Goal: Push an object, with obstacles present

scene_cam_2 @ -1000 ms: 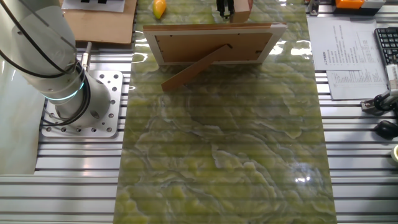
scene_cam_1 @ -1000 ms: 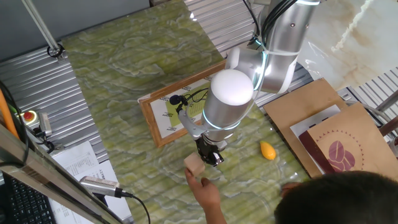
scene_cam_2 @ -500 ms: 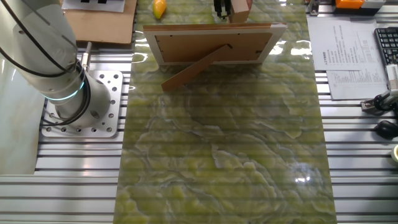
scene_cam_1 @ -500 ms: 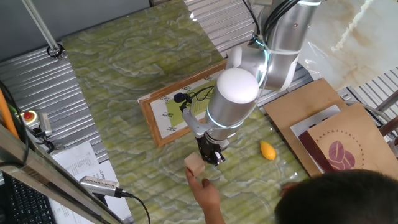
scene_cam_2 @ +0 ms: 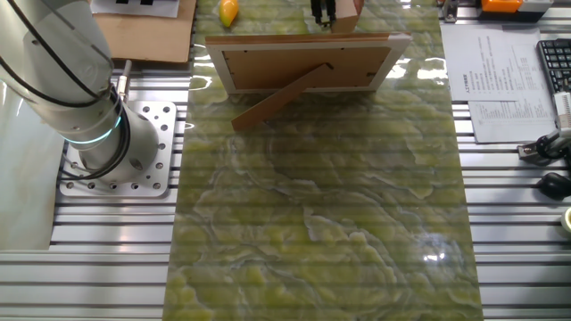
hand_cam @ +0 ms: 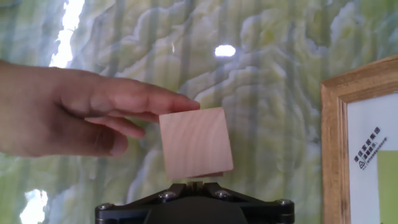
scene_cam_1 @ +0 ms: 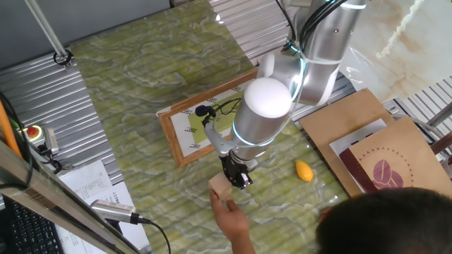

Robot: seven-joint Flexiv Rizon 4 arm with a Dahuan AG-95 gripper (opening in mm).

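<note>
The gripper (scene_cam_1: 239, 180) is sitting low over the green cloth (scene_cam_1: 141, 77), right behind the block (scene_cam_1: 220, 188), likely lining up a push. Its fingers are closed together. A person's hand (hand_cam: 74, 115) is touching the block's far side, perhaps positioning it. The block is held up off the cloth in the person's fingers.
</note>
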